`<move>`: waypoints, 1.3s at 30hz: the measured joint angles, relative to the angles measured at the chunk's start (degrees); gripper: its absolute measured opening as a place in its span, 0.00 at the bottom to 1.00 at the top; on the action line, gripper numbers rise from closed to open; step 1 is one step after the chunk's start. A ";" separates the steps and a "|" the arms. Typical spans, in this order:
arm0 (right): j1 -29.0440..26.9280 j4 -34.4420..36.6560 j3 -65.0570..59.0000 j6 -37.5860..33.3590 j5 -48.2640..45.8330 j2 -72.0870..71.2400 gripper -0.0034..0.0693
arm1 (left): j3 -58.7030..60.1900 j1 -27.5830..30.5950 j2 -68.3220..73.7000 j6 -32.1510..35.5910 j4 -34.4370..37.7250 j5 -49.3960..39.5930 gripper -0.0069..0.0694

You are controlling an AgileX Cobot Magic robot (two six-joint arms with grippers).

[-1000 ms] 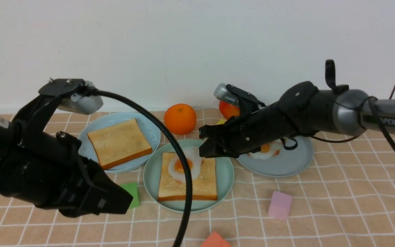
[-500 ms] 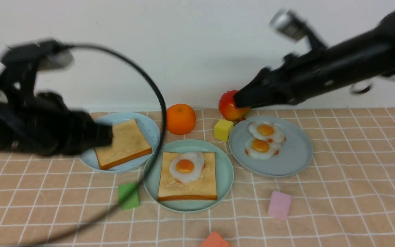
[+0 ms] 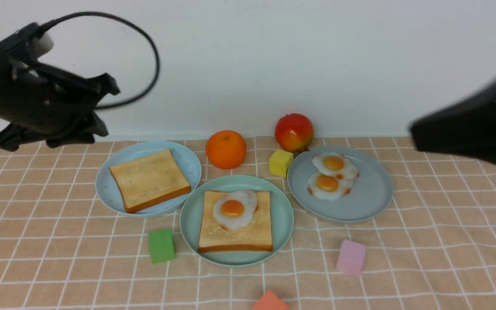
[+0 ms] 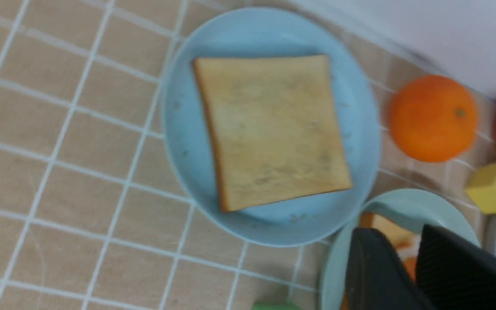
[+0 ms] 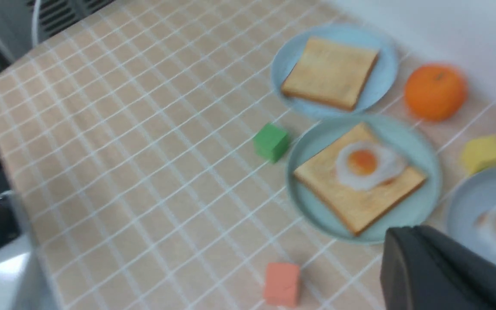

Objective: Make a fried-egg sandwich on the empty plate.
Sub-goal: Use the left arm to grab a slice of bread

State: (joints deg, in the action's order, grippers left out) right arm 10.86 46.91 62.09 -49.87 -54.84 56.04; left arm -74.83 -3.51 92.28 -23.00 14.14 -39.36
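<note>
The mint-green plate sits front centre and holds a toast slice with a fried egg on top. The second toast slice lies on the pale-blue plate to its left; it also shows in the left wrist view. My left gripper hangs high at the far left, above and left of that plate, its jaws slightly apart and empty. My right gripper is blurred at the far right, raised, with its jaws together and empty.
A grey-blue plate at the right holds two fried eggs. An orange, a red apple and a yellow cube stand behind. Green, pink and orange-red cubes lie in front.
My right gripper left the fried egg on the toast, rose and pulled back to the far right. My left arm swung back to the upper left.
</note>
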 joint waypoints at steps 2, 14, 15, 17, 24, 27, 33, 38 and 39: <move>0.00 0.00 -4.11 -1.51 3.16 -5.20 0.03 | -2.13 0.69 3.98 0.00 1.23 -1.99 0.46; 0.00 0.00 -11.34 -1.17 3.96 -12.56 0.04 | -7.54 0.68 20.85 1.68 1.82 2.38 0.72; 0.00 0.00 -11.40 -1.17 3.64 -12.56 0.04 | -7.62 0.68 22.28 1.68 1.88 3.27 0.72; 0.00 0.00 -11.40 -1.05 3.63 -12.56 0.04 | -7.64 0.68 23.71 1.68 2.28 4.12 0.72; 0.00 0.18 -11.40 -1.04 3.48 -12.56 0.05 | -7.92 0.68 26.87 2.32 2.61 6.12 0.66; 0.00 0.18 -11.40 -1.04 3.48 -12.56 0.05 | -8.04 0.68 27.24 3.15 2.98 6.49 0.60; 0.00 0.18 -11.40 -1.04 3.58 -12.56 0.05 | -8.12 0.68 27.44 5.57 3.32 6.38 0.33; 0.00 0.18 -11.40 -1.04 3.30 -12.56 0.06 | -8.05 0.68 25.52 5.29 1.53 4.18 0.12; 0.00 0.18 -11.40 -1.04 3.31 -12.56 0.06 | -8.05 0.68 25.35 5.15 1.44 4.03 0.12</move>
State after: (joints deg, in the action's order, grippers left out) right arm 10.86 47.09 50.69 -50.91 -51.53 43.47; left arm -82.88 -2.82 117.62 -17.86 15.58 -35.33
